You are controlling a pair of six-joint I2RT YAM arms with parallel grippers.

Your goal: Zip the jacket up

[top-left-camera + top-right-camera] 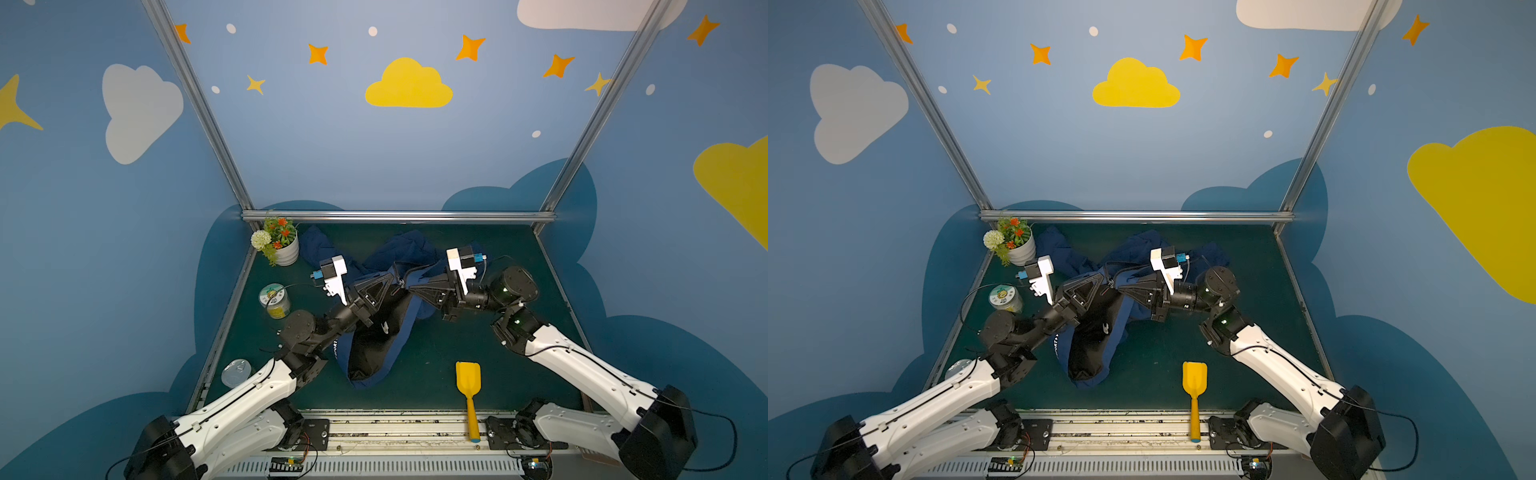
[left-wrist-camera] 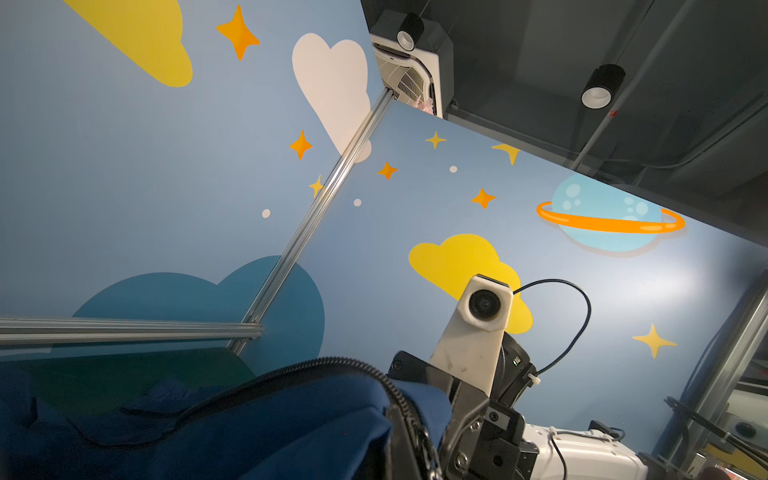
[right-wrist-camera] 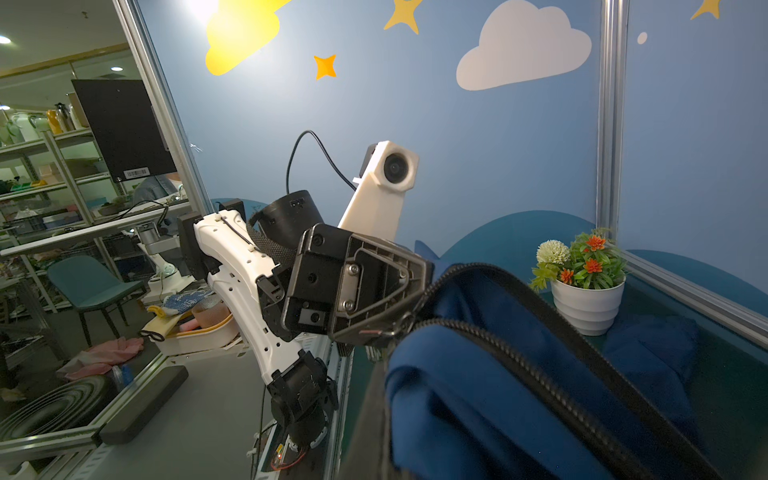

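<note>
The navy jacket (image 1: 415,249) (image 1: 1142,245) lies crumpled on the green table, its black lining facing up toward the front. Both grippers meet above its middle. My left gripper (image 1: 392,279) (image 1: 1101,279) is shut on the jacket's zipper edge, close to the metal slider (image 3: 395,328). My right gripper (image 1: 411,287) (image 1: 1120,287) is shut on the facing edge of the fabric. In the left wrist view the zipper teeth (image 2: 332,365) arc over blue cloth (image 2: 270,424) beside the right fingers (image 2: 419,374). Blue folds (image 3: 478,395) hide my right jaws in the right wrist view.
A white flower pot (image 1: 286,253) stands at the back left, with a green-lidded jar (image 1: 274,301) and a clear round lid (image 1: 235,372) along the left edge. A yellow scoop (image 1: 468,386) lies front right. An aluminium rail (image 1: 399,216) borders the back.
</note>
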